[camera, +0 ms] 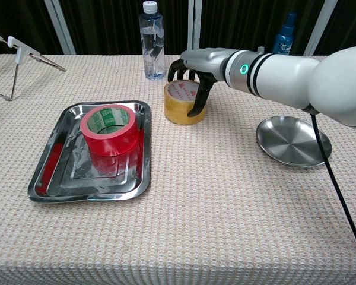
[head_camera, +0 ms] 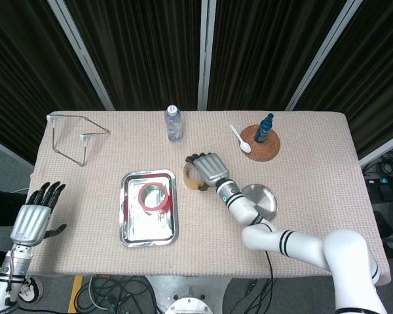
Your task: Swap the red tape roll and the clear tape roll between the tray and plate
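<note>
Clear tape roll (camera: 182, 102) sits flat on the worktop (camera: 225, 208), core axis vertical, hole up, between the tray (camera: 59, 184) and the plate (camera: 293, 141), just off the tray's 2 o'clock corner. It's on neither container.

Right robot hand (camera: 193, 70) is draped over the clear roll: fingers curled down over the far rim, thumb on the near outer wall. Reads as closing on it; can't confirm a firm grip or any lift.

Red tape roll (camera: 108, 128) lies flat in the tray, hole up, same vertical axis. Plate holds nothing.

Left robot hand (head_camera: 34, 219) is off the worktop at 8 o'clock, fingers spread, holding nothing.

Handling guess: both rolls light, rigid, not fragile. Outer film is slick, so pinch across the wall, rim to core, rather than squeezing the outside.
</note>
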Robot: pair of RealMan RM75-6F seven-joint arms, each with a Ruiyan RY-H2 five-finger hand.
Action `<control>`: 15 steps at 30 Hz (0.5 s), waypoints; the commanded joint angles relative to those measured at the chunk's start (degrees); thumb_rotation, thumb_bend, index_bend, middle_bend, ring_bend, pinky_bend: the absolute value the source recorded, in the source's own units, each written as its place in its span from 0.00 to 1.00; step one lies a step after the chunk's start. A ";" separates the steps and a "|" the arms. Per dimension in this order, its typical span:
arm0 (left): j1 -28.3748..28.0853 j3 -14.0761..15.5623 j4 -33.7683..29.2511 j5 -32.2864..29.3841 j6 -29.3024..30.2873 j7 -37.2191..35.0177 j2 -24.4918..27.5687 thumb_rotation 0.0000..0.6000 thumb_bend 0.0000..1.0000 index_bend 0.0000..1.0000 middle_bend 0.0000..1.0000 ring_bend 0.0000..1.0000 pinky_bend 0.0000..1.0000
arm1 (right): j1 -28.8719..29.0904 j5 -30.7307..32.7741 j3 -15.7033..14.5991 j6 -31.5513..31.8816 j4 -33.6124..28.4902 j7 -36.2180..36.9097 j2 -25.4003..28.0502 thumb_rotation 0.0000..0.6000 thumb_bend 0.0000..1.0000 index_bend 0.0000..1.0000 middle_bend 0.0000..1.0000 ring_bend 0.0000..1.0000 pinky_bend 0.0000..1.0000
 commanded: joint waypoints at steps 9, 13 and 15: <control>0.80 -1.00 -0.48 0.53 -0.15 -0.98 -0.35 1.00 0.10 0.04 0.04 0.01 0.17 | -12.57 -6.96 -4.71 14.18 -26.72 1.78 19.63 1.00 0.22 0.25 0.34 0.30 0.35; 0.64 -1.45 -0.64 1.04 -0.26 -0.87 -0.61 1.00 0.10 0.04 0.04 0.01 0.17 | -17.20 -8.77 -8.54 17.42 -32.20 1.60 25.10 1.00 0.22 0.25 0.34 0.30 0.35; 0.60 -1.69 -0.86 1.35 -0.14 -0.81 -0.74 1.00 0.10 0.04 0.04 0.01 0.17 | -19.19 -9.58 -10.06 18.85 -33.31 1.94 26.35 1.00 0.22 0.25 0.34 0.30 0.35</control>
